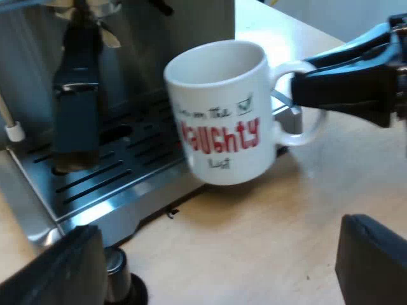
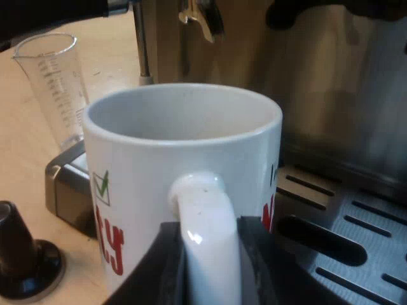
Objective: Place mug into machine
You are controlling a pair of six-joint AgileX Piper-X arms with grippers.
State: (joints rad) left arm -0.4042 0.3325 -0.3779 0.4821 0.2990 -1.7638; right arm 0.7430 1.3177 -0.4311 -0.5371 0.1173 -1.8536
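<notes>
Right wrist view: jaws pinch glossy white mug [image 2: 143, 159].

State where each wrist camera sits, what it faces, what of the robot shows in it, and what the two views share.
Left wrist view: rides the left arm, low over the table, facing the drip tray; the left gripper is near and open, and the right gripper holds the mug by its handle.
Right wrist view: rides the right arm, just behind the handle, facing the drip tray; its own fingers clamp the handle.
Shared: the mug and the drip tray.
</notes>
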